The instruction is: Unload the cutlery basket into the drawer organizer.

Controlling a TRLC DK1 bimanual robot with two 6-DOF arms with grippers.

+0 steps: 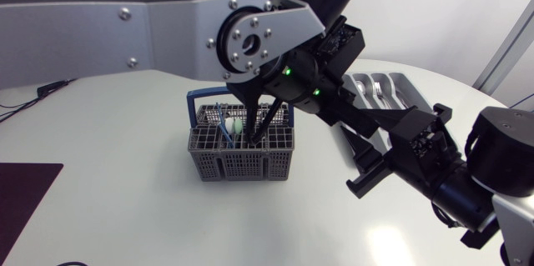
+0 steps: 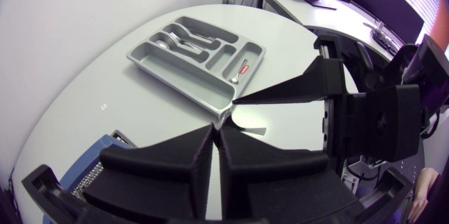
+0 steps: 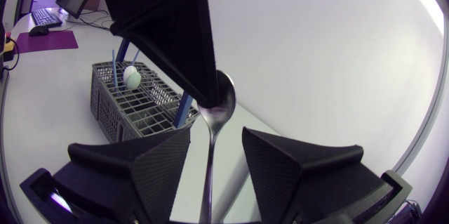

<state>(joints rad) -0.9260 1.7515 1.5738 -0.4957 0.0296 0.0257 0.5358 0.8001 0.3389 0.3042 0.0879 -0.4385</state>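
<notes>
Hanging from your left jaws, pinched shut by its bowl, the polished steel spoon (image 3: 219,104) sat over the white counter (image 1: 125,199) beside the grey mesh cutlery basket (image 1: 242,162). Your right jaws gaped around the handle, not touching. It looked stiff, light and slick, so you needed a mid-handle grip. The grey plastic organizer tray (image 2: 175,87) lay near, and the arms crowded the route.

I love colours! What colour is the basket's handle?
The handle is blue; the head view shows it best.

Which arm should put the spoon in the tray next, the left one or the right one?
Probably right. The handle of the spoon sits between the open fingers of the right gripper, and the drawer organizer lies on that arm's side. The left gripper only pinches the bowl.
</notes>
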